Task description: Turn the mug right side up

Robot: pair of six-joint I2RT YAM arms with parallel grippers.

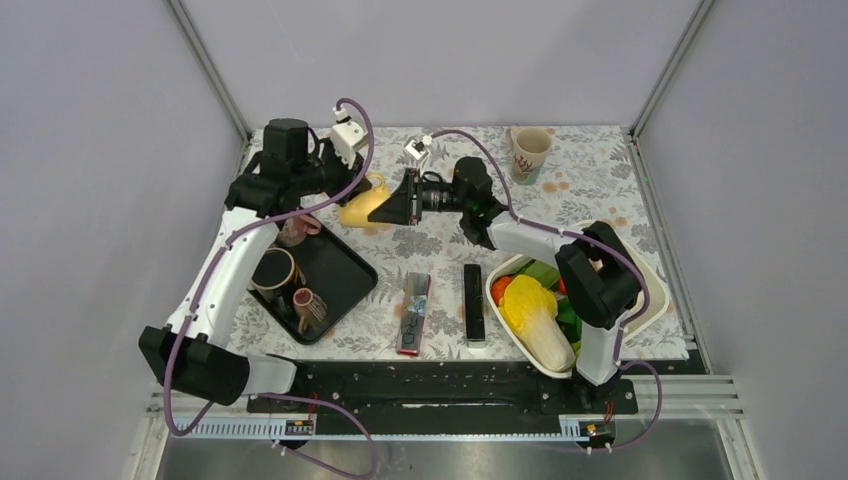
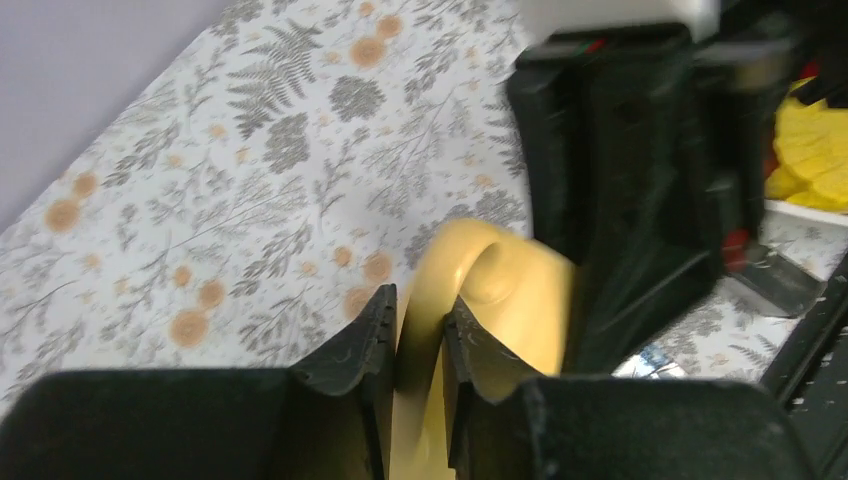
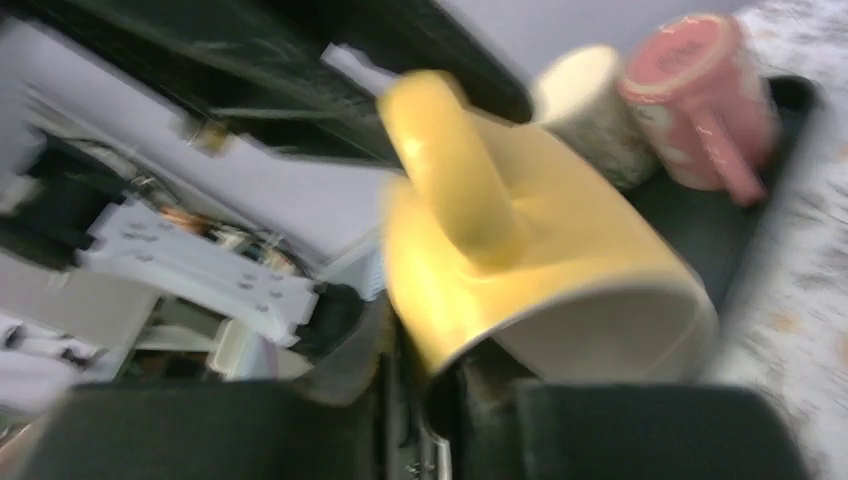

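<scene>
The job looks about half done to me. The yellow mug [image 1: 360,207] is neither mouth-down nor upright: it sits tipped on its side between the two arms, over the far middle of the flowered table [image 1: 600,175], just beyond the far corner of the black tray [image 1: 345,265]. In the right wrist view its handle [image 3: 455,165] points up and its open mouth faces sideways. Its body is well clear of the cloth. What is left, as I judge it, is the rest of the turn until the mouth faces up, then setting it on its base and letting go.

The left gripper [image 2: 420,330] is nearly closed. Its fingers [image 2: 365,330] are pinched on the handle from both sides with only the yellow band between them.

The right gripper [image 3: 425,400] comes in from the other side, right against the mug. Its jaws stand almost together too, and the mug's wall near the rim runs down into the narrow slot between them, so it looks clamped there, though that view is badly blurred.
</scene>
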